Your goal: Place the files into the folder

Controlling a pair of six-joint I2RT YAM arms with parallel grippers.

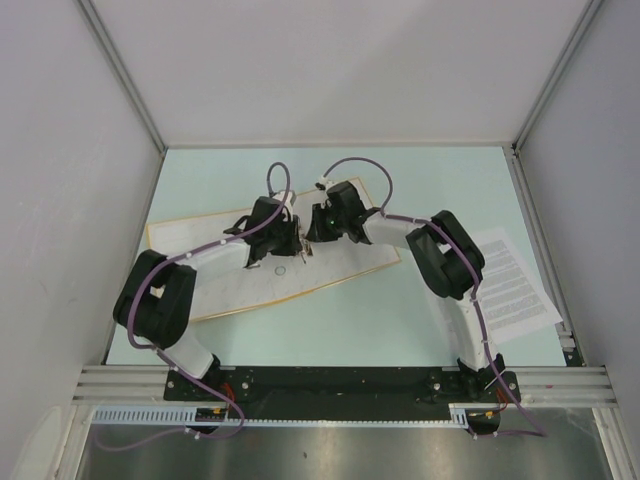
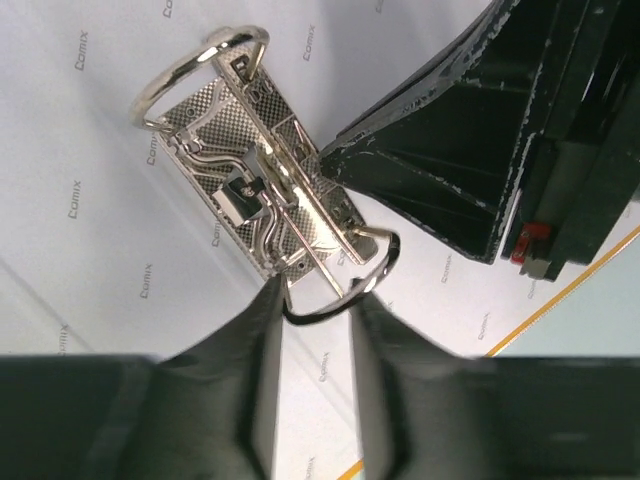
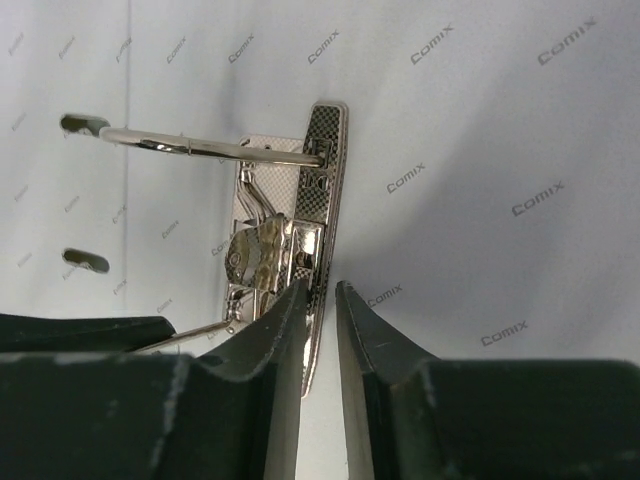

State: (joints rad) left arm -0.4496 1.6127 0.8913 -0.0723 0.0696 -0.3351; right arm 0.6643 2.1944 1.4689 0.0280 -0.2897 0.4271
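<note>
The orange-yellow folder (image 1: 170, 245) lies open on the table, pale inside up. Both arms meet over its metal ring mechanism (image 2: 255, 195). My left gripper (image 2: 315, 295) has its two fingertips against either side of the near ring (image 2: 372, 278), holding it. My right gripper (image 3: 320, 290) is nearly shut, jaws a thin slit apart, tips down on the edge of the mechanism's base plate (image 3: 325, 150) beside the lever (image 3: 258, 255). The far ring (image 2: 190, 65) is closed. The files (image 1: 512, 283), white printed sheets, lie on the table at the right, outside the folder.
Grey walls enclose the pale green table (image 1: 420, 180) on three sides. Two slots (image 3: 85, 125) pierce the folder's cover left of the mechanism. The right arm's elbow (image 1: 447, 255) hangs beside the files. A metal rail (image 1: 340, 380) runs along the near edge.
</note>
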